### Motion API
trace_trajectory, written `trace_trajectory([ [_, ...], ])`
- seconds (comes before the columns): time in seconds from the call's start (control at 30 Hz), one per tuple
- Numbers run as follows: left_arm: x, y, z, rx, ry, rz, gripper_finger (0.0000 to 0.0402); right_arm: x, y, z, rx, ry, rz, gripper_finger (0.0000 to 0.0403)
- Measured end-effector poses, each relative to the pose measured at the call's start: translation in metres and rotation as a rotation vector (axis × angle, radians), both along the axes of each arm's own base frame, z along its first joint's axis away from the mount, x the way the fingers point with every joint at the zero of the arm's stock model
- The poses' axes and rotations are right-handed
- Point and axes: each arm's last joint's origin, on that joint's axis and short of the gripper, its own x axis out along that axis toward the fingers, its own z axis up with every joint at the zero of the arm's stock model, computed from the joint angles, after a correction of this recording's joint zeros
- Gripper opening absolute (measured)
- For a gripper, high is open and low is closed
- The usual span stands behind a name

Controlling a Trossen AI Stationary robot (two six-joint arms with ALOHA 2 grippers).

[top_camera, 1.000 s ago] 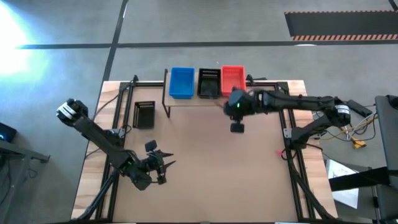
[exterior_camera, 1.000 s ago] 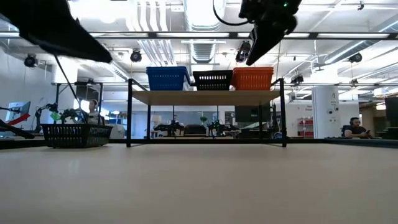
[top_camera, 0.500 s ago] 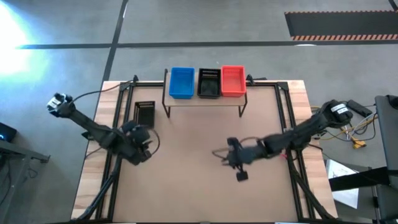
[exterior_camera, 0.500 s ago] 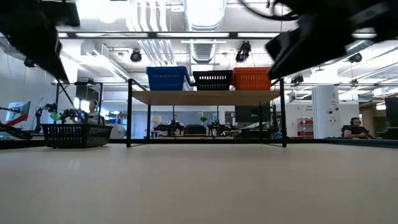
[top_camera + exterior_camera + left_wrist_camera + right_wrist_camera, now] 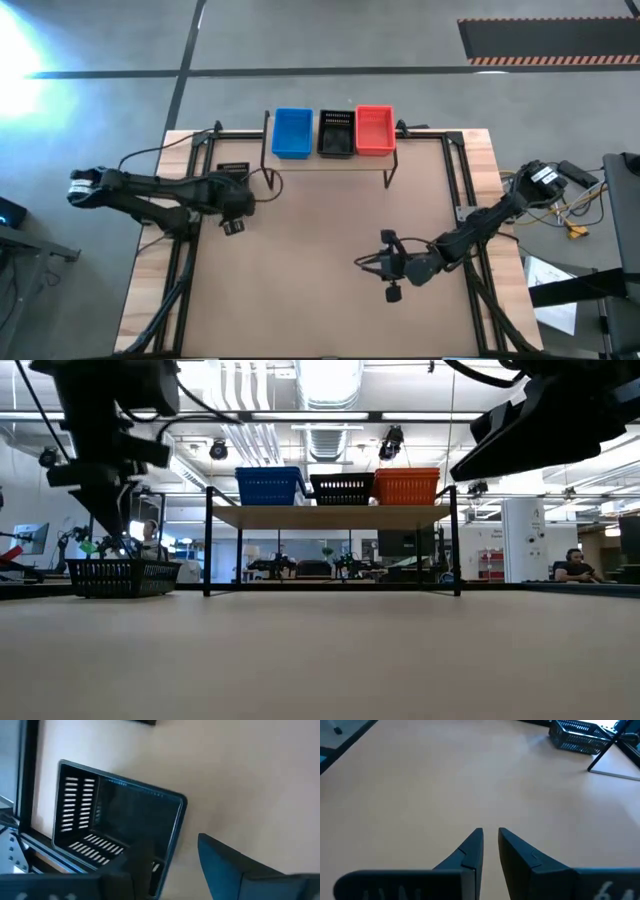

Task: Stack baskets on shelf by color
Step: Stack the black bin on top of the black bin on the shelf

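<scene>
A black basket [image 5: 232,170] [image 5: 120,575] [image 5: 120,820] rests on its base near the table's far left, beside the shelf [image 5: 330,163] [image 5: 330,517]. The shelf's wood top carries a blue basket [image 5: 292,132], a black basket [image 5: 336,133] and an orange-red basket [image 5: 375,130] in a row. My left gripper [image 5: 235,195] [image 5: 172,865] hangs open just above the near end of the basket on the table, pointing down. My right gripper [image 5: 362,262] [image 5: 490,832] hovers over the table's near right with its fingers almost together, holding nothing.
Bare tabletop [image 5: 320,240] spreads between the two arms and in front of the shelf. A black frame rail [image 5: 195,170] runs along the table's left side, next to the basket on the table. Cables [image 5: 570,215] lie off the table's right edge.
My right arm has pulled back from the shelf's orange-red basket toward the table's near right and come down lower. My left arm has swung from the near left toward the far edge and now stands over the black basket on the table. The baskets have stayed where they were.
</scene>
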Motion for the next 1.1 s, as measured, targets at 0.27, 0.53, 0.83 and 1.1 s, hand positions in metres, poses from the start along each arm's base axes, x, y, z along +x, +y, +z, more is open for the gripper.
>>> trace_trajectory([
  [0.27, 0.012, 0.017, -0.021, -0.037, 0.177, -0.068, 0.02, -0.001, 0.0, -0.001, -0.002, -0.004, 0.002, 0.0052],
  [0.53, 0.024, 0.029, -0.048, -0.063, 0.335, -0.025, 0.0218, -0.004, -0.002, -0.006, -0.004, 0.005, 0.0, 0.0052],
  [0.83, 0.029, 0.031, -0.064, -0.075, 0.429, -0.02, 0.0139, -0.005, -0.003, -0.008, 0.007, 0.0, -0.004, 0.0052],
  [1.1, 0.029, 0.02, -0.056, -0.2, 0.375, -0.035, 0.0008, -0.005, -0.003, -0.008, 0.015, 0.0, -0.008, 0.0052],
])
